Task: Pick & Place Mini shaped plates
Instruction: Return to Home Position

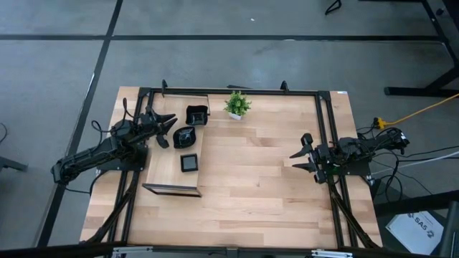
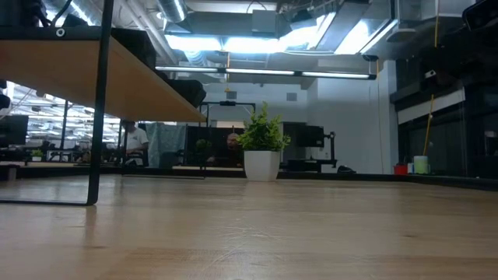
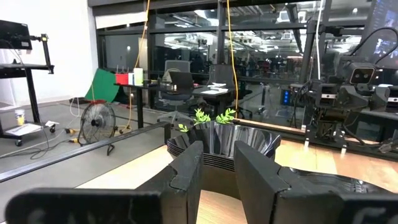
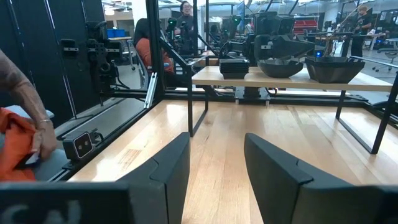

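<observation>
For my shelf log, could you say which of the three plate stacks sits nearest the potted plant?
The back stack, beside the potted plant; the rounded stack and flat square stack sit farther forward.

**Both arms low, end effectors open**

L arm (image 1: 93, 154) lies folded low by the left edge of the tabletop (image 1: 258, 186), forearm running diag. toward the far side. L end effector (image 1: 170, 131) points inward toward the centre, w/ a narrow gap between the L fingers (image 3: 186, 177). R arm (image 1: 358, 149) sits tucked at the right edge, wrist approx. level. R end effector (image 1: 300, 153) faces inward toward the L one, w/ the R fingers (image 4: 165, 171) spread wider. The two end effectors are well apart.
</observation>
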